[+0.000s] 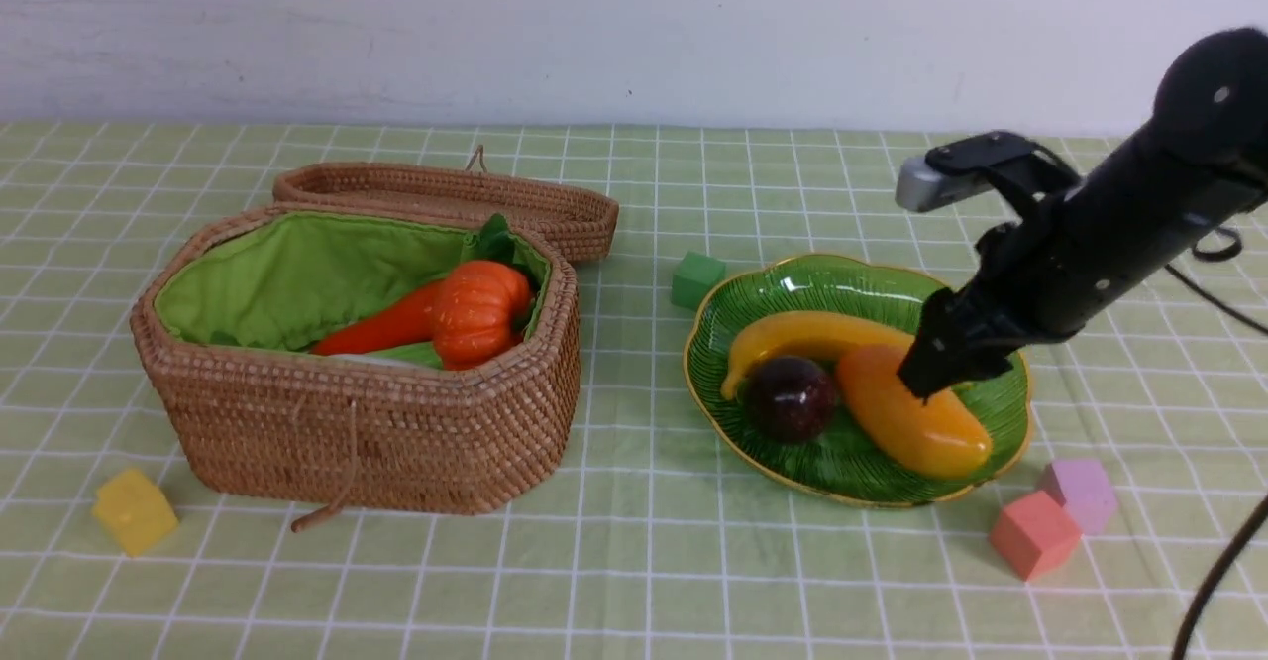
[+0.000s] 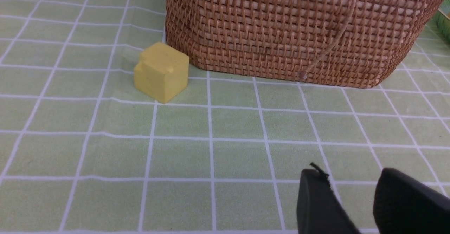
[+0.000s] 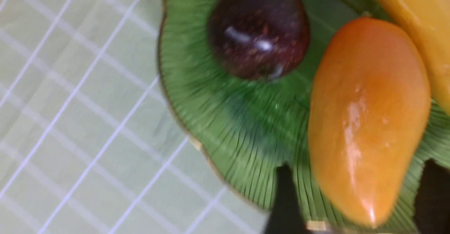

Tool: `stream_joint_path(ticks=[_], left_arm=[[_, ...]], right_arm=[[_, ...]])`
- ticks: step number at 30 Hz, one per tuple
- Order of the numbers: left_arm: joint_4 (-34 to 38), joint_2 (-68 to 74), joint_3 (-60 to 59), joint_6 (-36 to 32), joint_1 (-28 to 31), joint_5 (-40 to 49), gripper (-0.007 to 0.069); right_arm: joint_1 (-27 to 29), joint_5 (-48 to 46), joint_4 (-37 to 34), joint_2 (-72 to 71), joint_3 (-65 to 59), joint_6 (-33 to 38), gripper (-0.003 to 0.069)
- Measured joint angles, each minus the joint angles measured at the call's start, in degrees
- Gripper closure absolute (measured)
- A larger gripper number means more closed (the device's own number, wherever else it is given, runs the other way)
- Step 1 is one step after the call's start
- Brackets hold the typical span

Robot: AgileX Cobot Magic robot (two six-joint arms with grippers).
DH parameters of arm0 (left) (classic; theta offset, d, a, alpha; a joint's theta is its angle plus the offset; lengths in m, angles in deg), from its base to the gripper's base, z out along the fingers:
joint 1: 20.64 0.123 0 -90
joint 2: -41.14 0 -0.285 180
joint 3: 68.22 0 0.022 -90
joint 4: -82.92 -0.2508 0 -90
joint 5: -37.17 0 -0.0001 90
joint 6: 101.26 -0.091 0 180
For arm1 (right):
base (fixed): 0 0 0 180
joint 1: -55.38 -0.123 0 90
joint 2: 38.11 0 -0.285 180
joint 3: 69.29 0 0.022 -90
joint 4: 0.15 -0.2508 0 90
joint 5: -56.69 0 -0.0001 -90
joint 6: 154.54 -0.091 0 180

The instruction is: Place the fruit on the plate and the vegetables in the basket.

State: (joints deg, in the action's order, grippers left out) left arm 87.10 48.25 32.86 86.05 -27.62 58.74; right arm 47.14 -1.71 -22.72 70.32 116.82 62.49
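The green ribbed plate (image 1: 852, 278) holds the yellow banana (image 1: 802, 335), the dark-purple mangosteen (image 1: 790, 398) and the orange mango (image 1: 916, 422). My right gripper (image 1: 931, 378) reaches down onto the mango. In the right wrist view it (image 3: 358, 195) is open, a finger on each side of the mango (image 3: 365, 114) with green plate (image 3: 225, 121) showing in both gaps. The woven basket (image 1: 396, 422) stands at the left with the pumpkin (image 1: 478, 308) and the carrot (image 1: 386, 328) inside. My left gripper (image 2: 355, 192) hangs open and empty over the cloth, near the basket's wall (image 2: 299, 26).
Small cubes lie around: green (image 1: 697, 278) behind the plate, yellow (image 1: 134, 509) by the basket's front left corner, pink (image 1: 1033, 533) and lilac (image 1: 1080, 494) at the plate's front right. The basket lid (image 1: 446, 189) lies open behind it. A black cable (image 1: 1218, 571) hangs at the right edge.
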Motion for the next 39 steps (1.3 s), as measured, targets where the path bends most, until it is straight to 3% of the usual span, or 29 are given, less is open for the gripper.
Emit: stream_joint_path(ticks=[2,3,5,7,14,20,26,39], left_arm=[[0.00,0.00,0.00,0.00,0.00,0.00,0.0386],[0.00,0.00,0.00,0.00,0.00,0.00,0.0386],[0.00,0.00,0.00,0.00,0.00,0.00,0.0386],[0.00,0.00,0.00,0.00,0.00,0.00,0.0386],[0.00,0.00,0.00,0.00,0.00,0.00,0.0386],[0.00,0.00,0.00,0.00,0.00,0.00,0.0386],[0.00,0.00,0.00,0.00,0.00,0.00,0.0386],[0.00,0.00,0.00,0.00,0.00,0.00,0.0386]], right_arm=[[0.00,-3.44,1.51,-2.27,1.67,-1.34,0.0298],[0.00,-7.31,3.28,-4.97,3.94,-4.66,0.0433],[0.00,-9.96,4.90,-9.30,5.55,-9.48,0.0571],[0.00,-11.40,6.88,-14.28,5.34,-14.37,0.0659],[0.06,-6.14,10.29,-33.53,-8.90,-22.78,0.0676],[0.06,9.41,6.74,-49.94,-32.09,-25.29,0.0677],[0.06,18.29,1.33,-59.75,-46.37,-25.42,0.0676],[0.06,13.21,0.38,-64.21,-53.05,-25.46,0.0673]])
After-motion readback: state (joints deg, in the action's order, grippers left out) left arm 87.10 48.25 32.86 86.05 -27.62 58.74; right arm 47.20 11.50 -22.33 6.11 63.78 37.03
